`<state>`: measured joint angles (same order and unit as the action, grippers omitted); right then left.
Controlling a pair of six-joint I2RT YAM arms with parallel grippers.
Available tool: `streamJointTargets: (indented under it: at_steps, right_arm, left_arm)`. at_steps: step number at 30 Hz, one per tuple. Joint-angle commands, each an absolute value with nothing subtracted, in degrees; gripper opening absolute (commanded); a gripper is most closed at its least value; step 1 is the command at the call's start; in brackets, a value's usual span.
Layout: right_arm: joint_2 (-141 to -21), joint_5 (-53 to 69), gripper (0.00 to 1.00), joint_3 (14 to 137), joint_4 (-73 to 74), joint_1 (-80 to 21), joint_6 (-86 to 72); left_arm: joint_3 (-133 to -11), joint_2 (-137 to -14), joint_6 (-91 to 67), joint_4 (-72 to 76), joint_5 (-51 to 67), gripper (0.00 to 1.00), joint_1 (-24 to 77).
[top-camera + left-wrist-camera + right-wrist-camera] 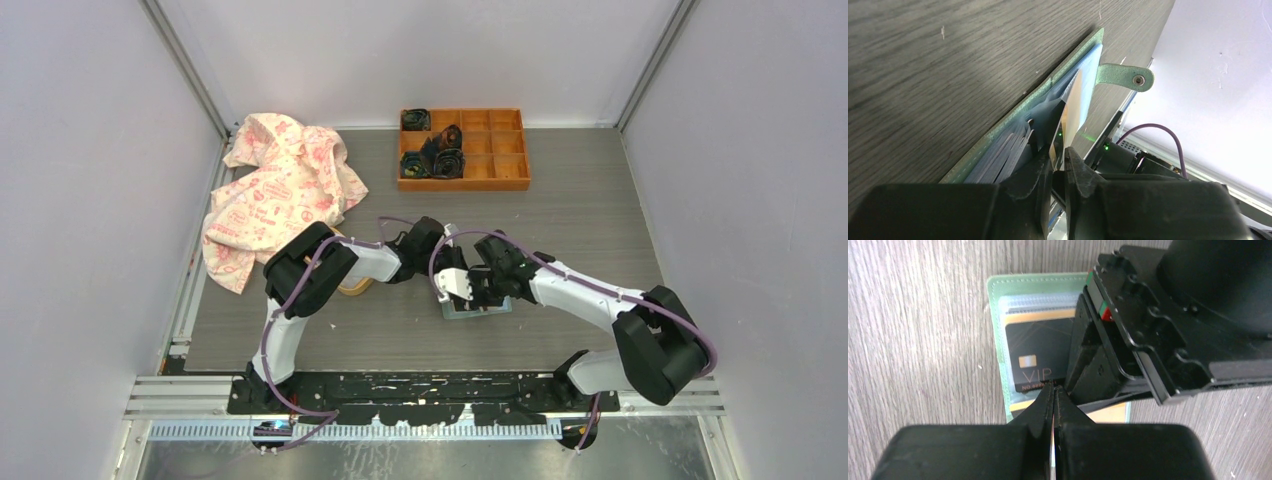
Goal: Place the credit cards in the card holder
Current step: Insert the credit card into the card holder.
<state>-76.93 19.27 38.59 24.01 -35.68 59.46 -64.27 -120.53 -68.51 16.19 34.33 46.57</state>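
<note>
Cards of this kind look light, thin and stiff, with slick faces. I judge the sure hold to be a pinch on one short end, leaving most of the length free to slide into a sleeve. The clear sleeves look soft and likely to buckle or lift unless the holder is pinned down. The left arm reaches in low from the left over the desk (560, 200), and the left hand (1058, 162) is slightly open at one end of a pale card (1072, 107), on edge and tilted, its other end down among the sleeves of the card holder (994, 330). The holder lies open and flat near the middle of the desk, its snap tab (1125, 77) sticking out past one edge and a dark card (1035, 350) already in a sleeve. The right arm bends in from the right. The right hand (1053, 390) has its fingers pressed together over the middle of the holder; whether they pinch a sleeve I cannot tell.
</note>
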Motion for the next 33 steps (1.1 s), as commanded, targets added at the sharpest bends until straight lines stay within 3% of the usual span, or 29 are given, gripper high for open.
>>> streamJointTargets:
  at_steps: [1, 12, 21, 33]
  right_arm:
    - [-77.1, 15.0, 0.01, 40.5, 26.9, -33.5, 60.4]
    - [-76.7, 14.7, 0.01, 40.8, 27.5, -31.5, 60.3]
    - [-70.3, 30.5, 0.02, 41.3, 30.6, -26.5, 57.3]
    - [-71.9, 29.9, 0.02, 40.4, 23.4, -27.9, 49.6]
  left_arm:
    - [-63.5, -122.6, -65.7, 7.4, 32.2, 0.18, 46.8]
    - [-63.6, -120.1, -64.6, 5.9, 31.1, 0.21, 46.2]
    - [-63.4, -115.9, -62.4, 3.7, 28.5, 0.23, 45.9]
    - [-60.0, -111.0, -59.5, 0.8, 24.6, 0.19, 45.7]
